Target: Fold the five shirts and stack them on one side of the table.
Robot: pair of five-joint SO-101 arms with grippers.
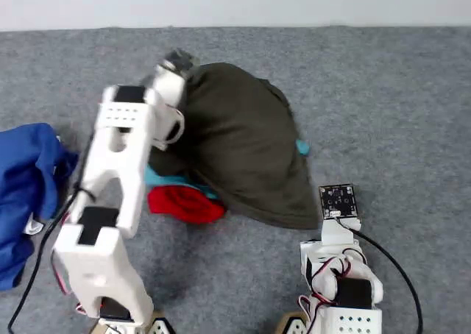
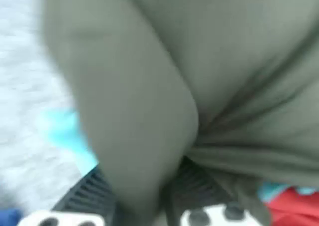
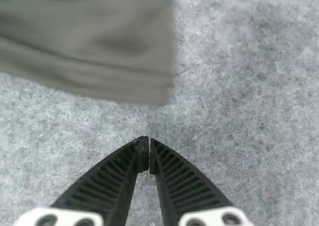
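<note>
Olive-green shirt (image 1: 243, 150) lies heaped over a red shirt (image 1: 184, 204) mid-worktop (image 1: 383, 91), its left side pinched in the left gripper (image 1: 175, 63), the right gripper (image 3: 149, 146) closed and empty near its hem; folding seems just started, and next needs that hem grasped.

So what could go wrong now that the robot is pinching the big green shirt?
1. The left gripper pinches one bunched fold of the green shirt, so the cloth may slip out or lift as a lump.
2. The green shirt lies over the red shirt and the teal shirt, so pulling it might drag them along.
3. The right gripper is shut over bare table beside the shirt's edge, holding nothing down.
</note>
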